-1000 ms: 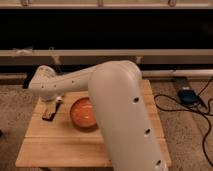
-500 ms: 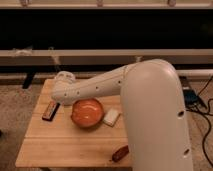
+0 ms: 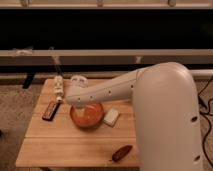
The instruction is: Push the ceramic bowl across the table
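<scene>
We saw the round, shallow, glossy orange ceramic bowl [image 3: 86,115] sitting near the middle of the small light wooden tabletop [image 3: 60,146], partly under the white arm [image 3: 150,107] that reached in from three o'clock. The tool [image 3: 59,90] hung over the bowl's far left part. We could not tell how far it was open or whether it held anything. A small white rectangular block [image 3: 111,117] lay just beside the bowl at three o'clock. A dark flat bar [image 3: 50,110] lay at nine o'clock and a reddish-brown oblong item [image 3: 121,152] at five o'clock, near the front edge.
</scene>
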Robot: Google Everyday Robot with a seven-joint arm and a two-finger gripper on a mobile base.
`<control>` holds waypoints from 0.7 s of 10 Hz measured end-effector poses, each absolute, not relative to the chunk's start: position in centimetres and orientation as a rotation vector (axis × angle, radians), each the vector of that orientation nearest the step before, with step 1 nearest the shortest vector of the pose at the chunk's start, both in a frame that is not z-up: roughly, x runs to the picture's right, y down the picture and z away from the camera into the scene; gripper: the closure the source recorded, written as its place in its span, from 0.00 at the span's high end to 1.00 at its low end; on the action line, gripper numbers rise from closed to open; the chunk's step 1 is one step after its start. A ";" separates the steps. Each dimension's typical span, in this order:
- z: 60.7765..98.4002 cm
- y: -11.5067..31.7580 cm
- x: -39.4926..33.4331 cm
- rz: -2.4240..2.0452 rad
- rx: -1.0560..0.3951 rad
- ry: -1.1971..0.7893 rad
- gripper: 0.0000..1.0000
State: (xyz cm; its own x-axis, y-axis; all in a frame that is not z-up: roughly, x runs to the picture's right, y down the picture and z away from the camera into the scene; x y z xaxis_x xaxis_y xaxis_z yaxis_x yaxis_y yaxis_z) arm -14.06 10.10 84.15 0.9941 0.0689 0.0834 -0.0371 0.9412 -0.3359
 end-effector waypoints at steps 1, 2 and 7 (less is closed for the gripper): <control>84.6 10.8 -13.8 0.059 -0.345 -0.087 0.80; 85.1 11.4 -13.5 0.064 -0.353 -0.079 0.80; 85.6 13.5 -14.5 0.044 -0.403 -0.077 0.80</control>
State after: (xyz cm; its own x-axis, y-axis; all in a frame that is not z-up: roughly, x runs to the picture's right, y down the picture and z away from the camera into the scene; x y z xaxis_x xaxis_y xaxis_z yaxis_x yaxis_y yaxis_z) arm -14.50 13.54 85.57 0.9961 0.0578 0.0666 -0.0270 0.9189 -0.3937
